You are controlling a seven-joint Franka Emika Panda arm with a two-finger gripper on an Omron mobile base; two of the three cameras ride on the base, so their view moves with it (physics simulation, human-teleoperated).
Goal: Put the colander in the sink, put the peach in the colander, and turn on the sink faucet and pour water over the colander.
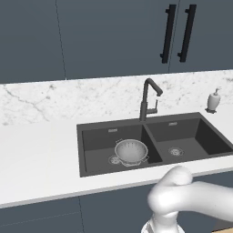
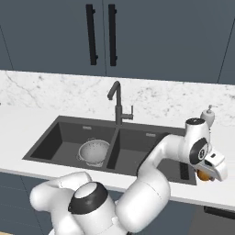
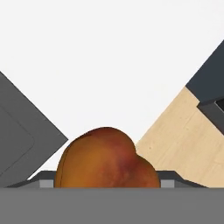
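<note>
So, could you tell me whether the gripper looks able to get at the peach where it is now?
Yes: in the hand view the peach is already held between the gripper tips above the white counter, with nothing around it in the way.

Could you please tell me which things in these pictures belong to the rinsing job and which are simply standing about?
Belonging to the job:
- colander, already in the left basin
- sink
- sink faucet, no water running
- peach, held in the claw

Standing about:
- soap dispenser on the counter
- cabinet handles
</note>
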